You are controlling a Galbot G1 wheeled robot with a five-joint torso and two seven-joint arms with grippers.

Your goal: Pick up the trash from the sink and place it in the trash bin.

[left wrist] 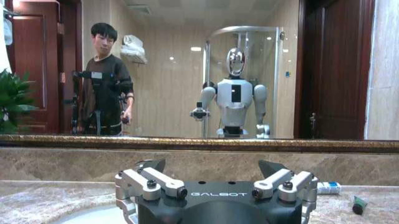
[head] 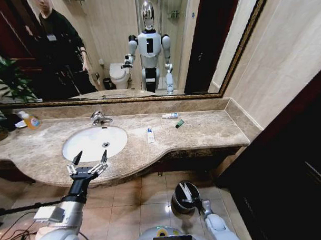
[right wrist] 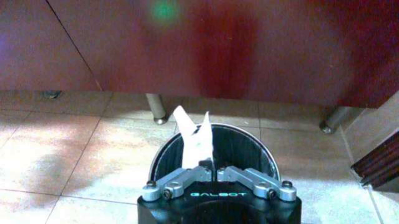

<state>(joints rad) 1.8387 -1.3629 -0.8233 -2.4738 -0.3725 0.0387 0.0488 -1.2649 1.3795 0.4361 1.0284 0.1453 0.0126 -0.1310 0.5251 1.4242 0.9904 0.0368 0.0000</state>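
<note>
Nearest, low on the tiled floor, the right gripper [head: 186,195] hangs over the bin [head: 177,203], a small round can of dark shiny metal with a black inside. In the right wrist view its two fingers are closed tight on one long flat white wrapper [right wrist: 194,140], which stands up between them above the bin's [right wrist: 163,154] open mouth. What else lies inside the bin cannot be told.

On the robot's left, the left gripper [head: 90,156] is raised at the counter's front edge, just before the sink [head: 82,146]. Its two dark fingers are spread wide apart and hold nothing; the left wrist view shows the same wide gap at the gripper [left wrist: 212,170].

The counter [head: 213,131] is beige veined marble with a curved front. The sink is one white oval basin set into it, and its bowl looks bare. Behind the basin stands one chrome faucet [head: 100,118].

Three pieces of trash lie on the counter to the right of the sink: one white tube [head: 150,135] just beside the basin, a second white tube with blue marks [head: 170,115] near the back ledge, and one tiny dark-green piece [head: 179,123] near it.

At the far left of the counter stands one bottle [head: 30,121] of orange liquid, by a green plant [head: 8,78]. A wide mirror [head: 227,54] runs along the wall behind.
</note>
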